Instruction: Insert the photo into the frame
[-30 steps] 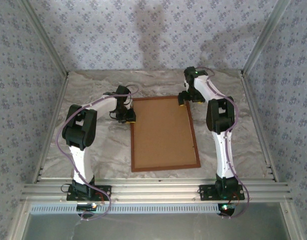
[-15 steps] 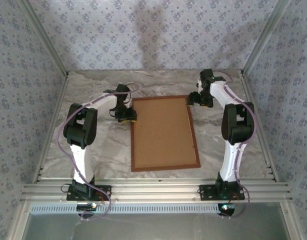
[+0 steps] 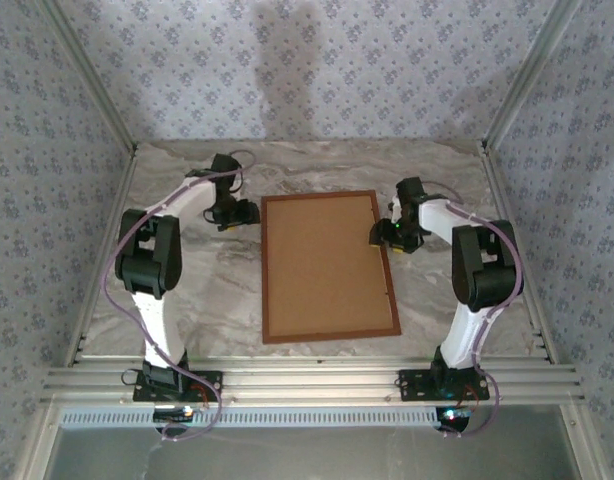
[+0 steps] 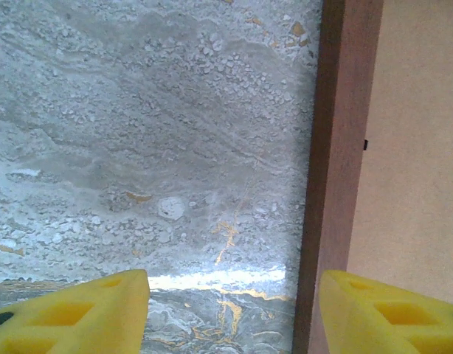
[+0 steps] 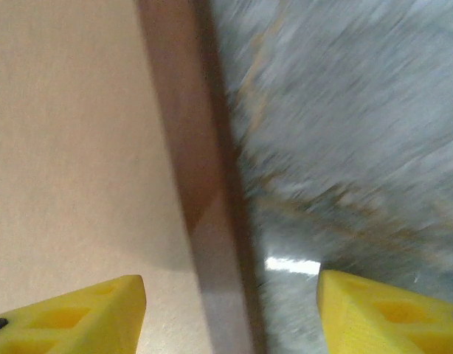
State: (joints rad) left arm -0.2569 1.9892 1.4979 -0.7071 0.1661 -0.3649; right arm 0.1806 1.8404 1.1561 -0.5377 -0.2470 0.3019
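The frame lies flat in the middle of the table, back side up, its reddish-brown moulding around a plain brown backing board. The photo is hidden. My left gripper is by the frame's far left corner. It is open, its yellow fingers just left of the left rail with nothing gripped. My right gripper hovers over the right rail, also open. One of its fingers is above the board and the other above the table.
The marble-patterned table top has bare room on both sides of the frame. Metal rails run along the near edge, and patterned walls close in the left, right and back.
My left gripper has opened and drawn back toward the far left, off the frame's edge. My right gripper has moved from the far right corner nearer along the right rail, its jaws narrowing a little.
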